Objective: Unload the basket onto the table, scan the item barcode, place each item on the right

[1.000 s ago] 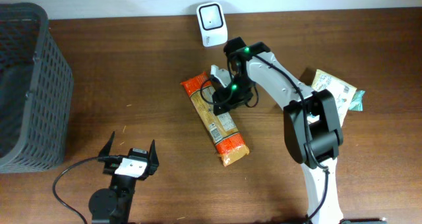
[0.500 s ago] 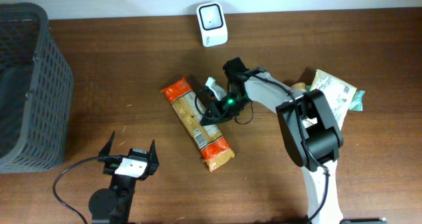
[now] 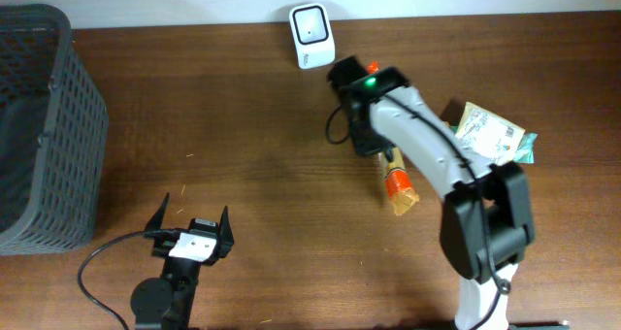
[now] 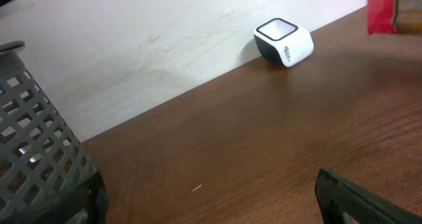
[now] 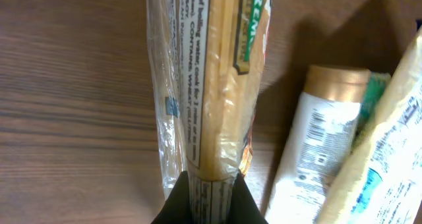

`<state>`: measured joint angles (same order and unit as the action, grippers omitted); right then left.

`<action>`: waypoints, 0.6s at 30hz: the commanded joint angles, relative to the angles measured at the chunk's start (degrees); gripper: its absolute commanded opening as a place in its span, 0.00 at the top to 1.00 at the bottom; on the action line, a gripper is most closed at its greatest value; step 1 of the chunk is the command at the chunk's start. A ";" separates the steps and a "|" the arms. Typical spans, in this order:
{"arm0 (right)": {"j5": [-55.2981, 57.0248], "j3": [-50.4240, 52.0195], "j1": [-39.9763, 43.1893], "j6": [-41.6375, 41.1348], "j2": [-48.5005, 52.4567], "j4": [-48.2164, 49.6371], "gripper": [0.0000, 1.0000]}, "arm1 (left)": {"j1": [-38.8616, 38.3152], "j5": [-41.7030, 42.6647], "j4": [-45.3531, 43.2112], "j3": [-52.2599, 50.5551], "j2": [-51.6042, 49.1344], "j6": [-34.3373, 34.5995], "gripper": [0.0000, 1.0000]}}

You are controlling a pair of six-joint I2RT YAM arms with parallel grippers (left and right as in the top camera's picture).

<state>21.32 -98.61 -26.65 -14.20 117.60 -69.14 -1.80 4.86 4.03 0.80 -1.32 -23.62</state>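
Pasta pack (image 5: pixel 211 85) is clenched near its middle between the fingers of the right tool (image 5: pixel 210 190) and held above the desk (image 3: pixel 243 155), its ends sticking out on either side of the tool. A bottle (image 5: pixel 315 145) and another pack (image 5: pixel 389 138) lie on the desk just to that tool's right. The scanner (image 3: pixel 312 23) stands near the right tool at the desk's far edge, while the left tool (image 3: pixel 194 235) sits well apart, fingers spread wide and empty, a basket (image 3: pixel 39 126) off to its left.
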 commanded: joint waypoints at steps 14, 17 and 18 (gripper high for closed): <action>-19.54 4.66 1.20 1.99 9.22 7.15 0.60 | 0.11 -0.20 0.13 -0.28 0.26 -0.70 0.01; -22.43 3.43 1.62 4.63 9.09 6.25 0.96 | 0.11 -0.20 0.13 -0.28 0.26 -0.70 0.01; -26.75 1.11 1.68 6.82 8.94 4.74 0.96 | 0.11 -0.20 0.13 -0.28 0.26 -0.72 0.01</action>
<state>5.19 -96.01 -24.93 -11.55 124.55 -62.74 -1.80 4.86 4.03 0.80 -1.32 -23.62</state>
